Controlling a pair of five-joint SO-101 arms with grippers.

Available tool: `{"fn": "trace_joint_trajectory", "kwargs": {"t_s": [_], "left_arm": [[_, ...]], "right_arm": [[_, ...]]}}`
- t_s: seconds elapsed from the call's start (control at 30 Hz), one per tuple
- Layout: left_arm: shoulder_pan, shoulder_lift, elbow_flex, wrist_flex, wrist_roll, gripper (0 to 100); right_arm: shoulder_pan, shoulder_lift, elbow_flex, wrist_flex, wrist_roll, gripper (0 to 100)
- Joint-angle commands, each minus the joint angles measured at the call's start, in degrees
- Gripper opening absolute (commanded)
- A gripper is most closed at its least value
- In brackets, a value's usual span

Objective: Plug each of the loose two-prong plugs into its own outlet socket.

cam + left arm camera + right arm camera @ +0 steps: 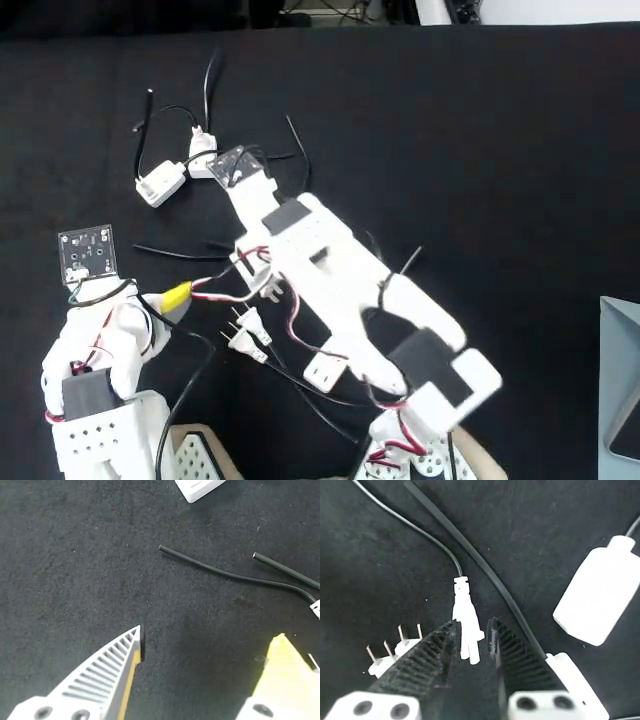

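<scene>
Black counter [500, 150] littered with thin black cords [298, 150] and white plug parts. Toward the near side, between the two arms, two loose plugs [252, 324] lying side by side, bare prongs pointed at the left arm [100, 345]. Just beyond them, a slim plug [466, 612] flat on the counter under the folded right arm [340, 270], cord trailing away from it.

Right hand [471, 626] poised over that slim plug, dark ribbed fingers [427, 655] parted just enough to straddle it. One finger against the plug's side, a thin dark gap at the other, so no firm pinch to be seen. Close by the same hand, the two loose plugs, a corded white block [597, 600] and the corner of a second white block [572, 682].

Left hand [210, 635] spread wide above bare counter, grey finger [117, 657] and yellow finger [282, 667] well apart, a loose cord end [162, 548] lying just ahead of them. From above, yellow tip near the two loose plugs but not touching.

A near socket block [325, 371] beside the right arm, toward its base, slots up. A far socket block [160, 186] across the counter on the left arm's side, a small white plug [203, 150] just beside it; whether pushed in, cannot tell
</scene>
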Motion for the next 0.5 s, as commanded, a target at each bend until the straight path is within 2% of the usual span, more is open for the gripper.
{"fn": "trace_joint_trajectory", "kwargs": {"t_s": [0.0,0.2,0.47], "left_arm": [[-0.48,-0.35,-0.31,-0.79,0.0,38],[-0.48,-0.35,0.31,-1.05,0.0,38],[-0.48,-0.35,0.31,-0.79,-0.09,38]], "right_arm": [[0.44,1.27,-4.53,1.93,0.0,9.6],[-2.55,1.98,-4.79,2.99,-0.35,9.6],[-2.55,4.7,-5.05,2.81,-1.58,9.6]]}}
